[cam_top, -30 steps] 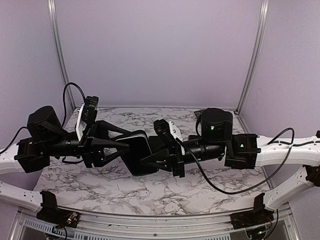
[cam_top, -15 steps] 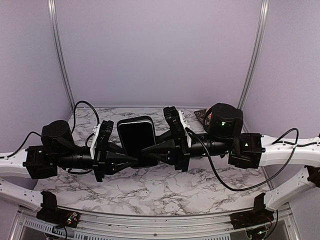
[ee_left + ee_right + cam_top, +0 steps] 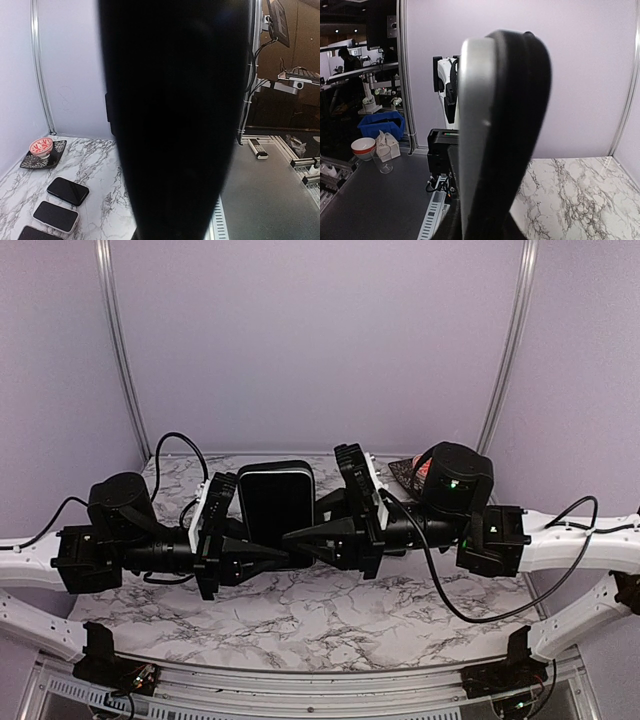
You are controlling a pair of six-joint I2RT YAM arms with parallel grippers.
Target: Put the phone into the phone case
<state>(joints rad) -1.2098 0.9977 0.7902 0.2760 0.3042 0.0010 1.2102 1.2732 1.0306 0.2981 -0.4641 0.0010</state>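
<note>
The phone [image 3: 274, 502], black-screened with a silver rim, stands nearly upright in the air between the two arms. The right wrist view shows it edge-on: the silver phone edge [image 3: 472, 130] with the black phone case [image 3: 517, 110] against its back and curling over its top. My left gripper [image 3: 283, 556] is shut at the phone's lower edge, and the dark body [image 3: 175, 115] fills the left wrist view, hiding the fingers. My right gripper [image 3: 288, 538] reaches the same lower edge from the right. Its fingers are in front of the phone.
A dark patterned plate [image 3: 42, 154] with a red-and-white cup [image 3: 41, 146] sits at the table's back corner, partly seen behind the right arm [image 3: 405, 472]. Three more phones [image 3: 68, 190] [image 3: 56, 216] [image 3: 35, 234] lie in a row on the marble table [image 3: 330, 620].
The phone went from tilted low over the table to upright and higher, further back. My left gripper closed on its lower edge. My left gripper came down a little and my right one rose.
</note>
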